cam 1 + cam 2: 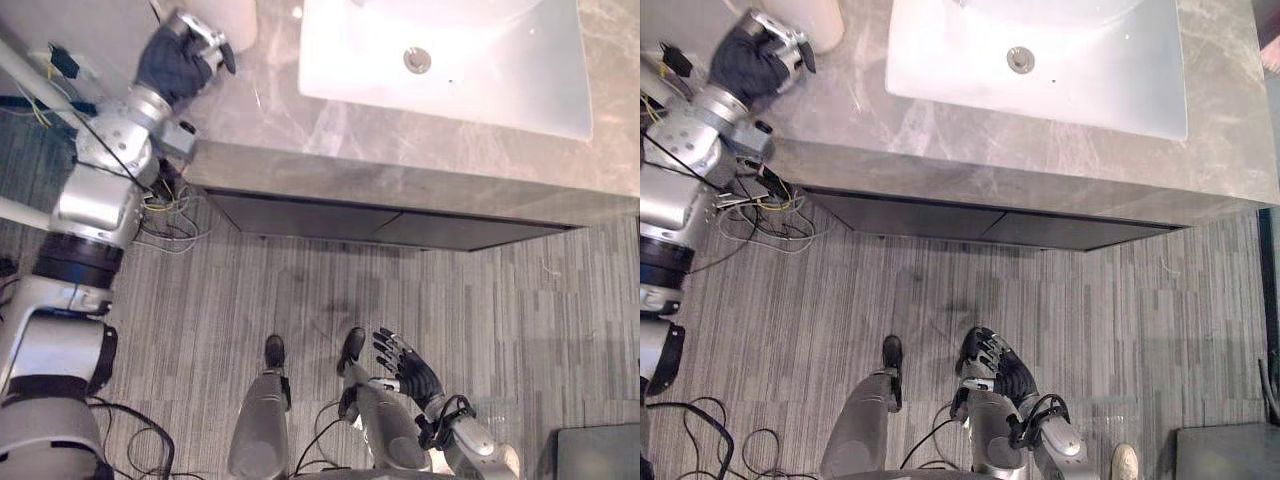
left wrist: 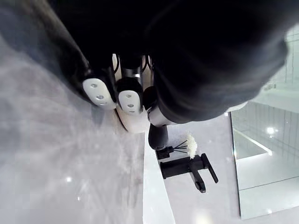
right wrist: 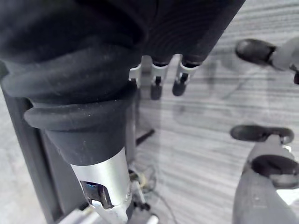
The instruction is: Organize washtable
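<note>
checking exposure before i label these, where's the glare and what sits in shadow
Left eye view: the white sink is washed out by bright light, and the cabinet front under the counter lies in shade. Left wrist view: small light spots glint on the counter, and the left hand reads almost black.

Head stereo pair straight down over washtable (image 1: pixel 280 130) and floor (image 1: pixel 480 310) (shared), wrist cameras close-in

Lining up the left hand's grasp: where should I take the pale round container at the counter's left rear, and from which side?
Probably its curved side wall: the pale container looks to stand upright on the counter, its top past the picture's edge. Come from the counter's left front, where the left hand is; the sink lies to its right.
</note>
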Motion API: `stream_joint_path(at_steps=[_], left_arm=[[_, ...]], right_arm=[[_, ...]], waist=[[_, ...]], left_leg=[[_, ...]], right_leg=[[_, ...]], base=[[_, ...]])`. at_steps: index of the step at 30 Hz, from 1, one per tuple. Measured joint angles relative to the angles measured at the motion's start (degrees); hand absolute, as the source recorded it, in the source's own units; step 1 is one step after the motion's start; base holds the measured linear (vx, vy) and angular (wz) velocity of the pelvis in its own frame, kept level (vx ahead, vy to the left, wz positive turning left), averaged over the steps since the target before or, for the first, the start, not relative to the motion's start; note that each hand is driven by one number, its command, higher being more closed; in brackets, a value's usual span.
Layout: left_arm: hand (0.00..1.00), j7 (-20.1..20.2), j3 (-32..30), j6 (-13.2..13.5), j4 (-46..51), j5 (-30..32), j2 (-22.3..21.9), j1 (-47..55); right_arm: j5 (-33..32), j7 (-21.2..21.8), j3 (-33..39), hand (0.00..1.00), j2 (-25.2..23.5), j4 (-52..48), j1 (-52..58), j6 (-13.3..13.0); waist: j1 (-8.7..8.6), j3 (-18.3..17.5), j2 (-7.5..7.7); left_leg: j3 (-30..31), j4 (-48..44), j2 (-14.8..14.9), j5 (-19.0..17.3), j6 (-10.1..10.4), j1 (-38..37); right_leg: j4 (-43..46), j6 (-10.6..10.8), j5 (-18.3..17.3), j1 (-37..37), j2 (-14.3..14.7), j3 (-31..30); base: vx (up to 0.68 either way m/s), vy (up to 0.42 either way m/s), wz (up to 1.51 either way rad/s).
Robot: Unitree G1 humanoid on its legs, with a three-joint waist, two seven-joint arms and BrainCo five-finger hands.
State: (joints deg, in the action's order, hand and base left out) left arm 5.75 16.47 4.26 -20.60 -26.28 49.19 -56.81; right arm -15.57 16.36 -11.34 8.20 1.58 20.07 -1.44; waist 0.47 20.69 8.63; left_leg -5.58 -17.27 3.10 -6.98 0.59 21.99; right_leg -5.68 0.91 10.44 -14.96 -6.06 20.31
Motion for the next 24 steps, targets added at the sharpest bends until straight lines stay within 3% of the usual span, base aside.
stream_joint_path(at_steps=[13, 24], left_arm=[[1.00, -1.17, 4.34, 0.70, -7.35, 0.00, 8.14, -12.74], [1.00, -2.41, 6.60, 1.54, -10.31, -0.11, 8.57, -19.30]], right_arm=[[-1.53, 0.01, -0.53, 0.00, -0.52, -0.70, 0.16, -0.56], [-2.38, 0.01, -0.91, 0.00, -0.59, -0.77, 0.16, -1.07]], waist=[[-1.18, 2.18, 2.20], [-1.73, 3.51, 3.73]], left_leg=[[0.21, -2.10, 0.57, -0.07, 0.09, 4.55], [0.51, -3.97, 1.27, -0.36, 0.23, 7.17]], right_leg=[[0.00, -0.35, 0.78, -3.40, 0.42, 0.05], [0.00, -0.85, 1.44, -5.17, 1.08, -0.10]], base=[[-0.01, 0.038, 0.00], [-0.02, 0.047, -0.01]])
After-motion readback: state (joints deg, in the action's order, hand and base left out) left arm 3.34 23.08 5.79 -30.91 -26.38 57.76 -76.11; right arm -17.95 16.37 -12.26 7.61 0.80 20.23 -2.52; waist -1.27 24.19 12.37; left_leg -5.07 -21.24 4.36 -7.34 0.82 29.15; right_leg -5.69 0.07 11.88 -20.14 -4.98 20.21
